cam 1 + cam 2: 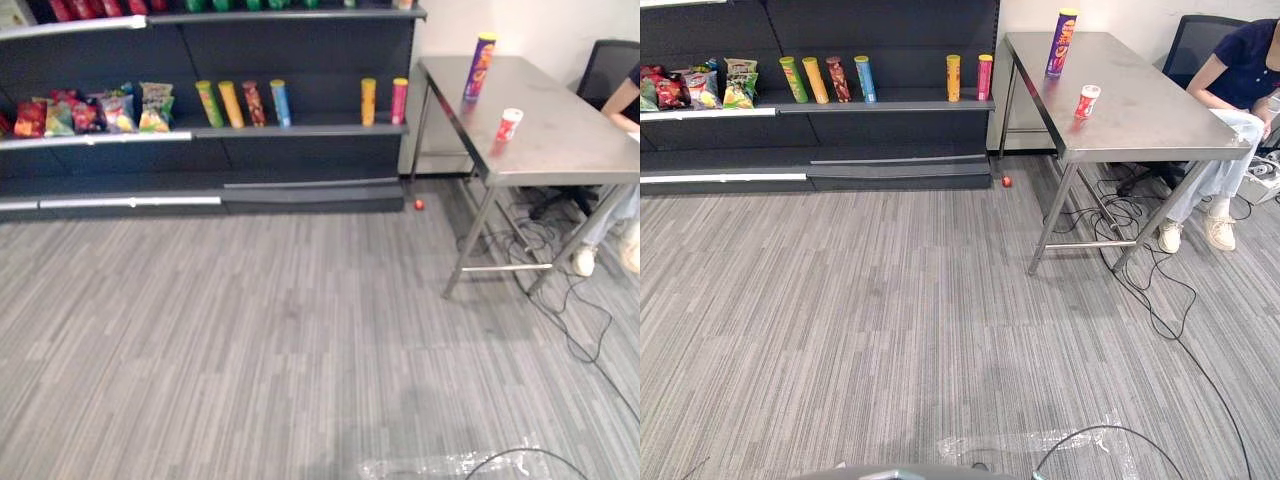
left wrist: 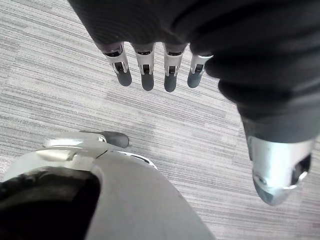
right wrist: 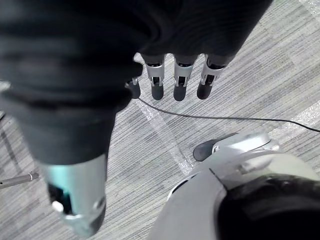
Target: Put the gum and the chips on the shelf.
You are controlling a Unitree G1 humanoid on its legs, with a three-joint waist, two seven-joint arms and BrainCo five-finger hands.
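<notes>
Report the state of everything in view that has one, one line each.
Chips can: upright on the table, not yet shelved.
Gum: standing on the table, apart from the chips can.
Shelf: stocked with tubes and snack bags.
Left robot hand: open, holding nothing.
Right robot hand: open, holding nothing.
Person: seated at the table's far side.

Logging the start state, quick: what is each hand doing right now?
Left hand: open, fingers straight, holding nothing.
Right hand: open, fingers straight, holding nothing.
</notes>
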